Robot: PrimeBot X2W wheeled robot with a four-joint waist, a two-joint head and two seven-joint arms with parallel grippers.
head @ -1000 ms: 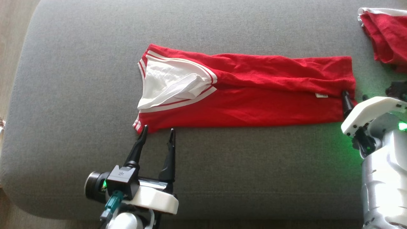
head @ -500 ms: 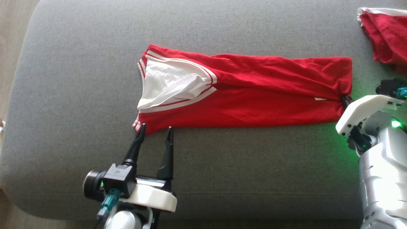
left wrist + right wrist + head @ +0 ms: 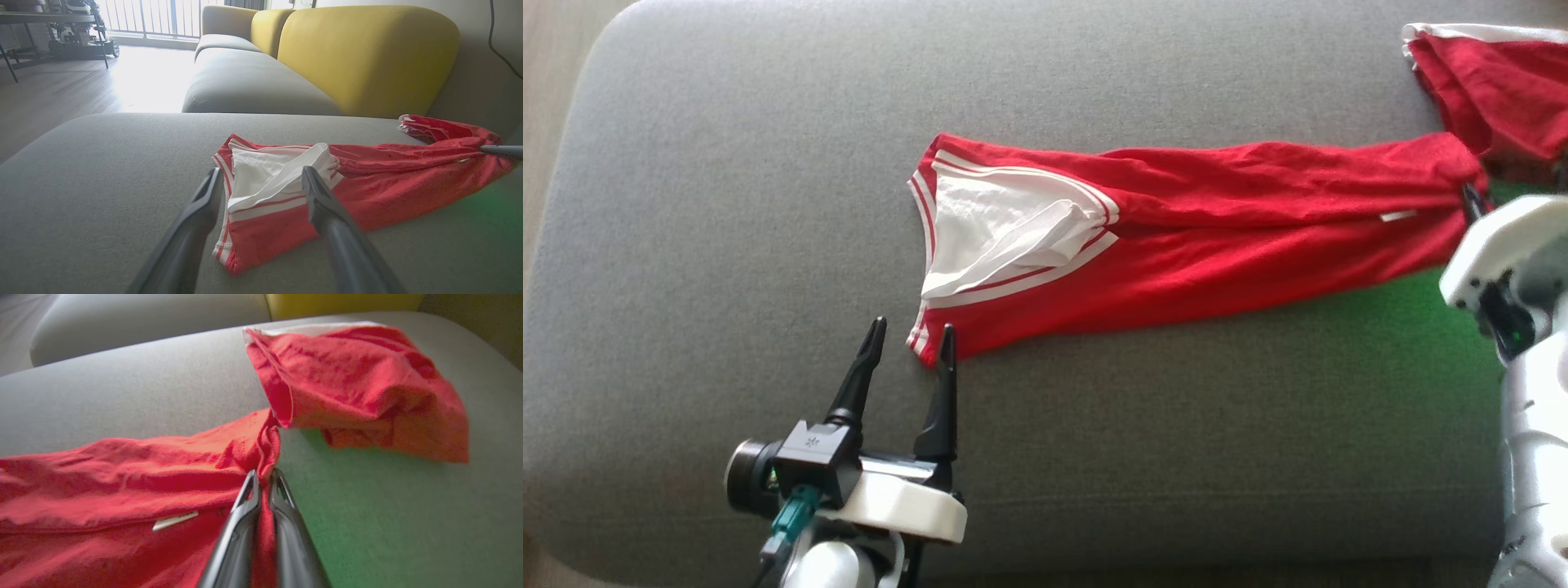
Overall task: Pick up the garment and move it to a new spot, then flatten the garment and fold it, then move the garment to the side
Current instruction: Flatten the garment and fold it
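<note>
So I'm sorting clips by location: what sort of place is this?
Likely a home living room: a grey sofa seat with a yellow backrest, a wooden floor, and a bright railed window beyond.

The garment (image 3: 1176, 245) lies across the cushion (image 3: 727, 204), another cloth (image 3: 1494, 90) behind its right end.

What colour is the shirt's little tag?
The tag on the red shirt is white; the right wrist view shows it best.
</note>
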